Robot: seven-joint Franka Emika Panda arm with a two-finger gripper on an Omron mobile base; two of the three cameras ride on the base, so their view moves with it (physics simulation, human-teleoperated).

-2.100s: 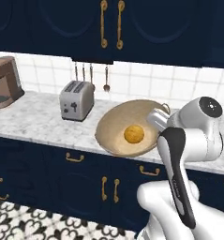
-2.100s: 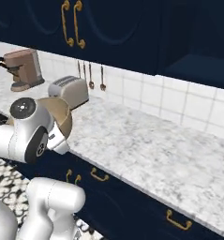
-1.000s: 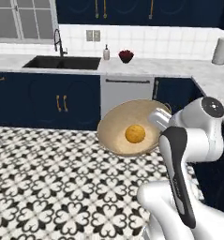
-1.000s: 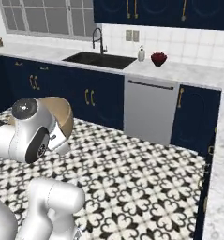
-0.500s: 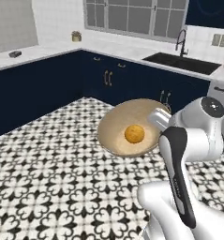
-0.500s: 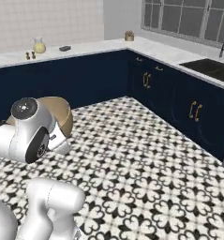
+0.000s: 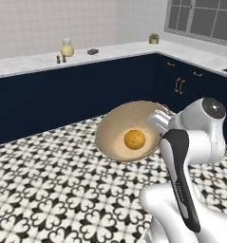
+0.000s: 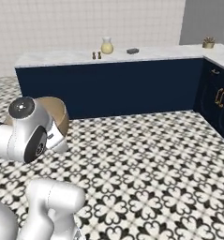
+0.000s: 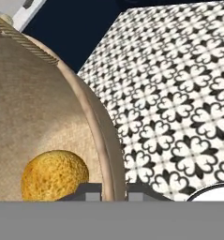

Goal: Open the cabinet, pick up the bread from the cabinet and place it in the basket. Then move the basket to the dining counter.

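Carrying the basket at frame centre, the bread is seated inside; the rim is pinched by the tool, apparently firmly. The basket should be kept level until the upper-left worktop is reached.

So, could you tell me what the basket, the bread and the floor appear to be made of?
Basket: seemingly woven tan fibre, matte, with a fine weave and a twisted cord handle. Bread: a golden bun with a porous, rough crust. Floor: probably glazed tile, judging by its repeating black-and-white pattern.
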